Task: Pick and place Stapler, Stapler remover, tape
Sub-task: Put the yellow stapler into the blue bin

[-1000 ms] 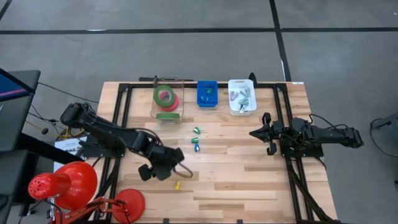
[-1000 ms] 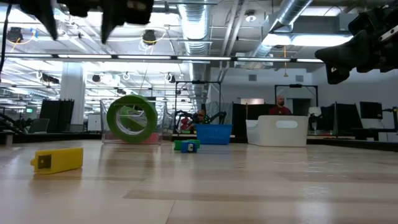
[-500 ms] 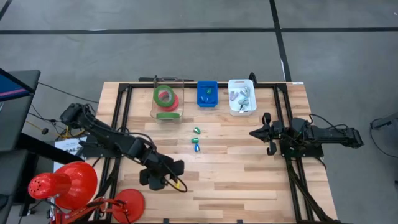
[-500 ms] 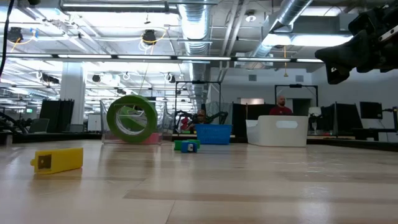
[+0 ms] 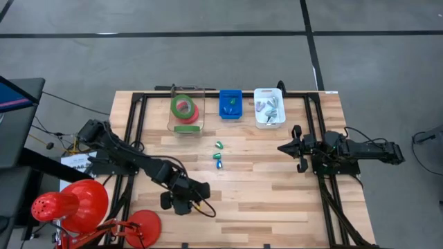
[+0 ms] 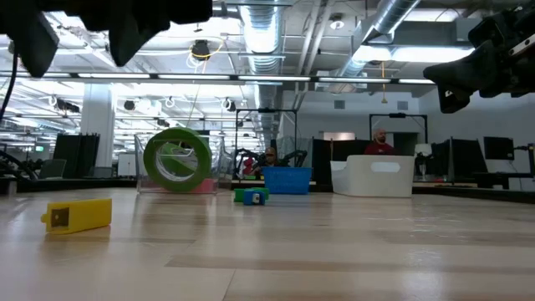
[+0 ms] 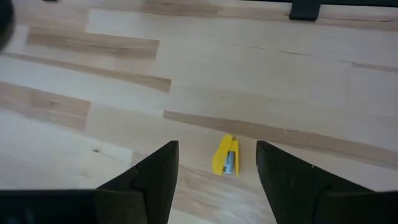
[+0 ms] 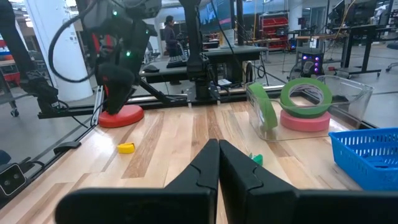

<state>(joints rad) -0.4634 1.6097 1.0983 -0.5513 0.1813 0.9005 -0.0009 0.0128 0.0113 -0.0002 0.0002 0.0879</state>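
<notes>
The left gripper (image 7: 216,177) has swung over the small yellow plastic stapler (image 7: 225,155) within the last second; its jaws now are half open and empty, straddling the stapler on the wooden table (image 7: 280,74) directly beneath, suggesting a descent comes next.

Three tape rolls (image 5: 183,109) are counted in one clear bin (image 5: 185,126): two green, one pink. One yellow stapler (image 7: 225,155) is seen. Three small items, two green and one blue, are counted on the table (image 5: 277,200). One blue bin (image 5: 230,104) and one white bin (image 5: 269,107) are present.
</notes>
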